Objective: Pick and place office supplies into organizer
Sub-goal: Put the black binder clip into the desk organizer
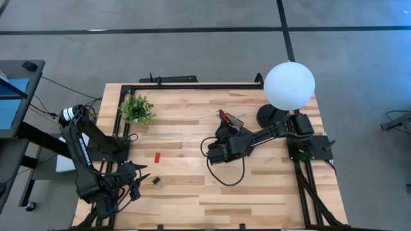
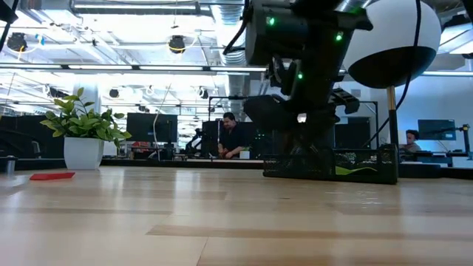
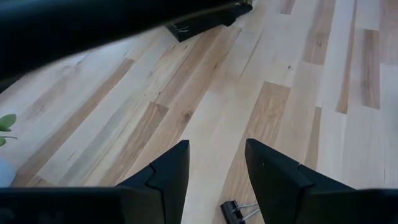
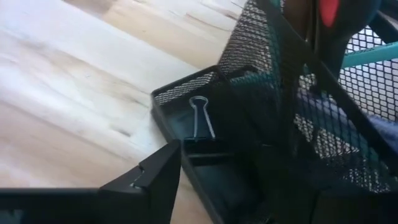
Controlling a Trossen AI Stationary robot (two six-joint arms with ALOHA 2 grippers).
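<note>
The black mesh organizer stands mid-table, with the red-handled scissors upright in its tall section and a teal pen beside them. A black binder clip lies in its low front compartment. My right gripper hangs open just over that compartment, and only one of its fingers shows, beside the rim. A small red block and another black clip lie on the table to the left. My left gripper is open above the wood, just short of that clip.
A potted plant stands at the far left. The white globe lamp rises on its black base just right of the organizer. A black cable loops out from my right arm. People sit at desks beyond the table.
</note>
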